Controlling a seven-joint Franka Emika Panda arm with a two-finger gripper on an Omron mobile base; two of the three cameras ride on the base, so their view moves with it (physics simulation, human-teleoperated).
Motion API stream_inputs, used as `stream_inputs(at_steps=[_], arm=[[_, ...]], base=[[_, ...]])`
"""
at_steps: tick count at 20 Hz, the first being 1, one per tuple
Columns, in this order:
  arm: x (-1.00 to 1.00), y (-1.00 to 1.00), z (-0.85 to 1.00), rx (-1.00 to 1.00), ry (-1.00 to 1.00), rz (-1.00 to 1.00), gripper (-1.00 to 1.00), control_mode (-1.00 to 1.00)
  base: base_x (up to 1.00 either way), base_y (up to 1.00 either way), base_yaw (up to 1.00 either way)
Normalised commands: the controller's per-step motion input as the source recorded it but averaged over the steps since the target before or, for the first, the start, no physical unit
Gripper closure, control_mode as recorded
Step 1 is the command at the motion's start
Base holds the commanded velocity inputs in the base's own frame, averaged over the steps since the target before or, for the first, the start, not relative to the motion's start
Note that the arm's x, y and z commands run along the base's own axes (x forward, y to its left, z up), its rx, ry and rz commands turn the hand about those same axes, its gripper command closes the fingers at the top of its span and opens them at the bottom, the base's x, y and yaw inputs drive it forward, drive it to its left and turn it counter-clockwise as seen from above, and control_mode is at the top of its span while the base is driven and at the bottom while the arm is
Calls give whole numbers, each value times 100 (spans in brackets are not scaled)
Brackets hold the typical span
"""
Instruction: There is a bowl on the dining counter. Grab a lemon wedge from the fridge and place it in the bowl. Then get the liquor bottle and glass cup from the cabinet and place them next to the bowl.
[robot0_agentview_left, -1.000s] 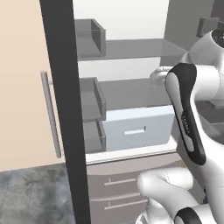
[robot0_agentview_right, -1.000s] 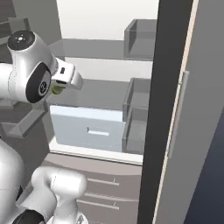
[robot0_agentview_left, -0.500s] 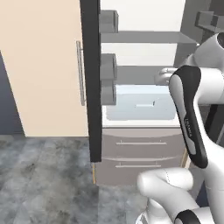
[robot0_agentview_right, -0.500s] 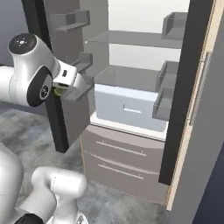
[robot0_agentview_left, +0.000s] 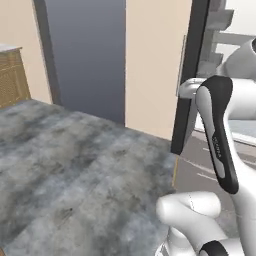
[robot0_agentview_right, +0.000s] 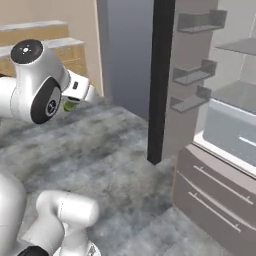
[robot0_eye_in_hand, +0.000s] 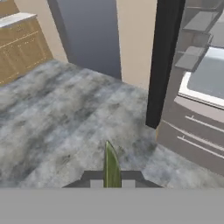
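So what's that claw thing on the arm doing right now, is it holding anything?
End effector: closed on the lemon wedge, a thin green-yellow slice pinched between its two tips.

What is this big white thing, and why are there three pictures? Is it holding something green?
The white thing is a robot arm on wheels in a pretend kitchen. Two cameras ride on its base, one on each side behind the arm. The third sits on its hand and looks along its pincer. The pincer is shut on a green lemon wedge, which also peeks out by the arm in the right base view. The open fridge stands to the right, with grey shelves and drawers. The grey floor lies in front.
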Motion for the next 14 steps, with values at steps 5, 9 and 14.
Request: stream_inputs(at_steps=[5, 9, 14], arm=[[0, 0, 0, 0, 0, 0, 100, 100], [0, 0, 0, 0, 0, 0, 100, 100], [0, 0, 0, 0, 0, 0, 100, 100]], base=[[-6, 26, 91], [0, 26, 88], [0, 25, 83]])
